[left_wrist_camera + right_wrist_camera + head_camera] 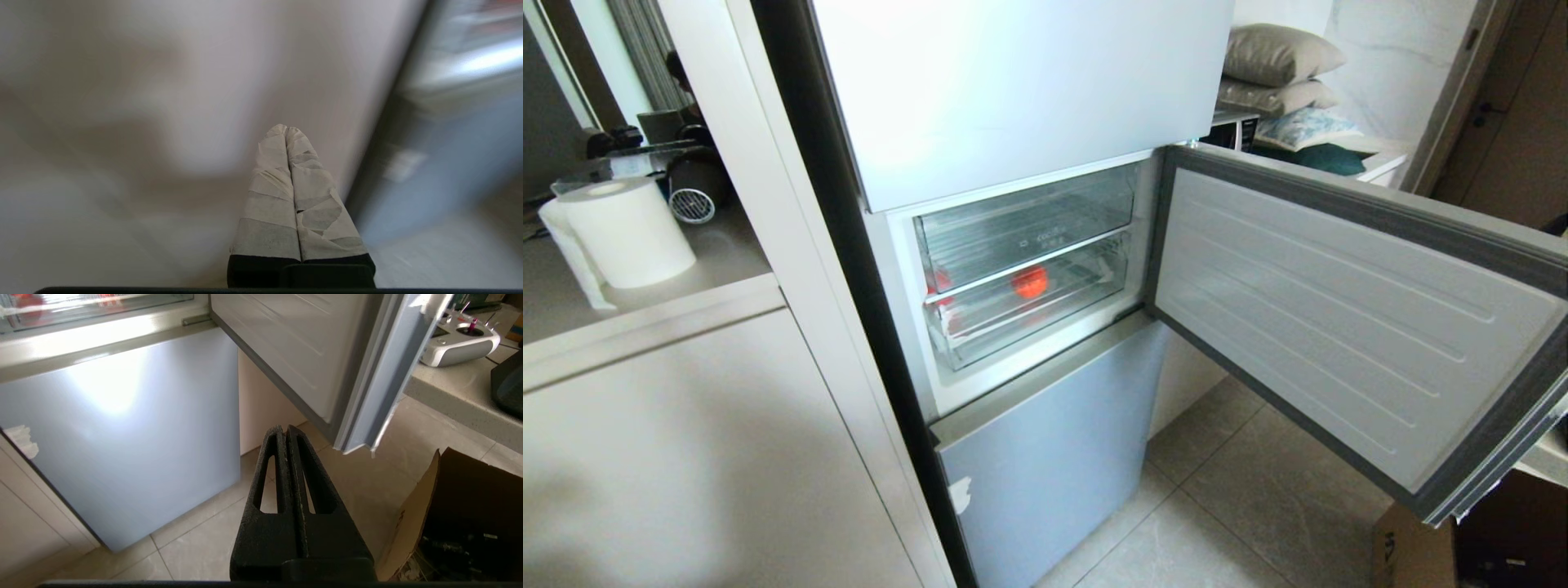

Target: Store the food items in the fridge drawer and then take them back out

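A round red food item [1030, 282] lies inside the lower clear fridge drawer [1045, 314], which is pushed in within the open middle compartment. Another red patch [938, 282] shows at the drawer's left end; I cannot tell what it is. Neither arm shows in the head view. My left gripper [287, 128], its fingers wrapped in white tape, is shut on nothing and faces the beige cabinet panel [163, 122] beside the fridge's dark edge. Well above the tiled floor, in front of the open door, my black right gripper [284, 428] is shut and empty.
The compartment door [1339, 327] stands swung wide to the right. A second clear bin [1025, 216] sits above the drawer. A paper roll [625, 233] stands on the left counter. A cardboard box [470, 514] sits on the floor at right, with a white controller [457, 343] on the counter above.
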